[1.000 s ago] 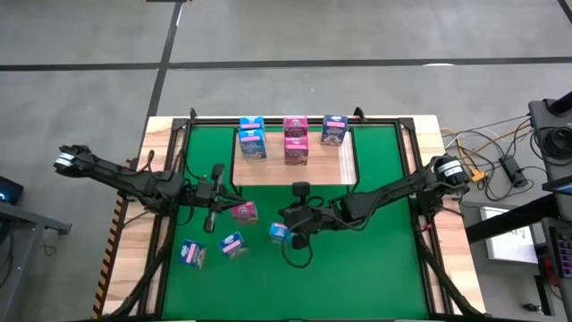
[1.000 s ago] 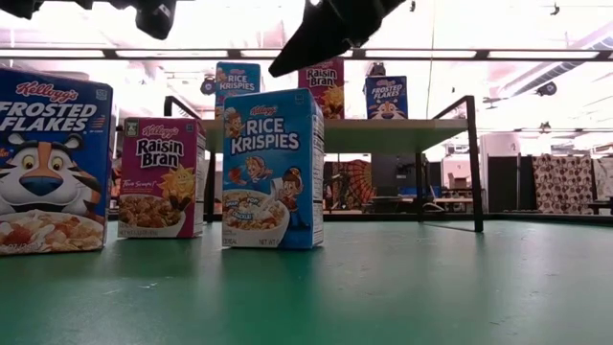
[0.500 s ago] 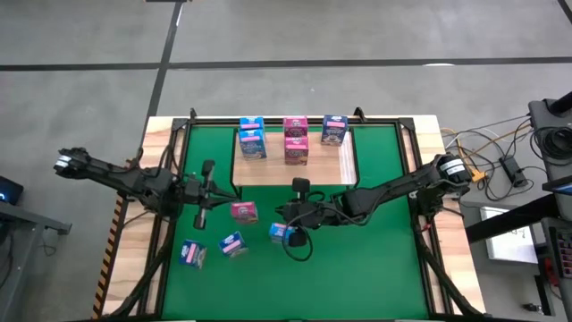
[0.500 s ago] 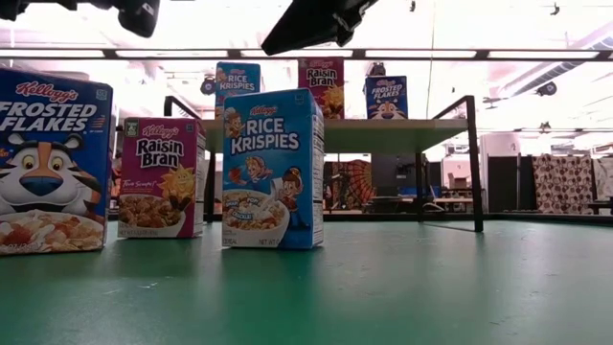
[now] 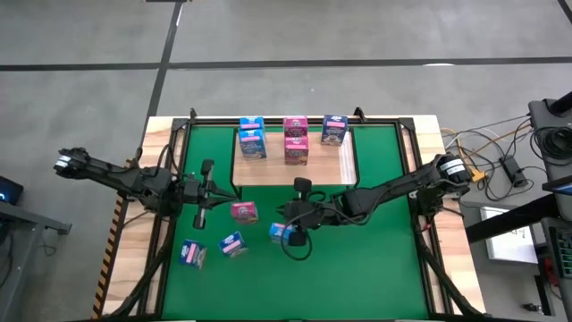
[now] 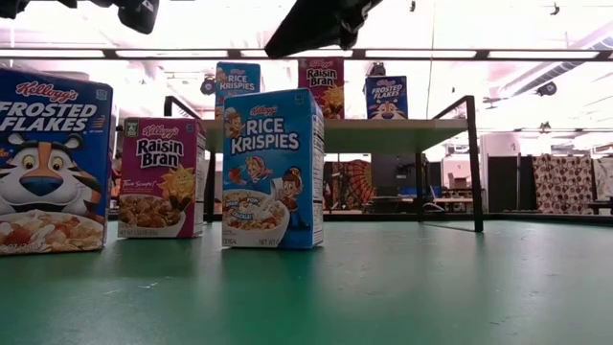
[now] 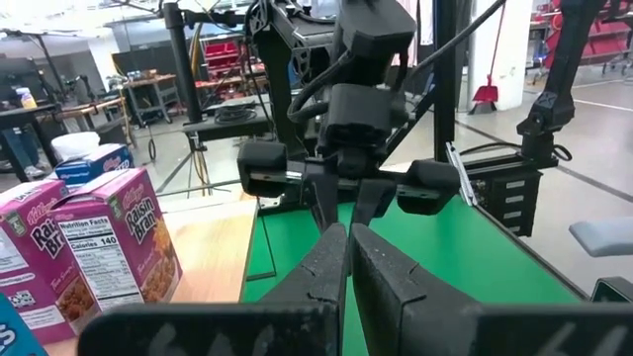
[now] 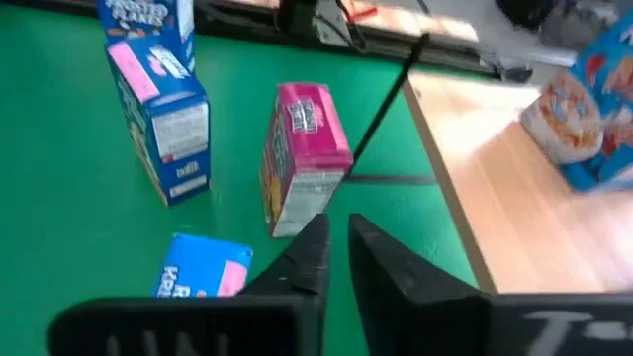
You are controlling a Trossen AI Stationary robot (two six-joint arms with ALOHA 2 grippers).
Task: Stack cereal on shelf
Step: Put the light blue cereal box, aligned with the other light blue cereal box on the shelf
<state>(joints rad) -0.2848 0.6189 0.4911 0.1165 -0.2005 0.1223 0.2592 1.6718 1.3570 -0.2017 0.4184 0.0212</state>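
- On the green mat's middle, the small light blue cardboard cereal box [image 5: 279, 233] stands under my right gripper [image 5: 296, 234], jaws nearly closed, empty.
- Light, stiff, crushable: I'd pinch its narrow sides.
- Left gripper [image 5: 199, 215] shut, empty.

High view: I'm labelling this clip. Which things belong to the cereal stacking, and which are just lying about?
Job: shelf; five cereal boxes on it; four more on the green mat.
Lying about: cables off to the right.

Green mat [image 5: 357, 268], pale wooden tabletop [image 5: 429, 130], grey floor [image 5: 357, 36], cables [image 5: 487, 152]
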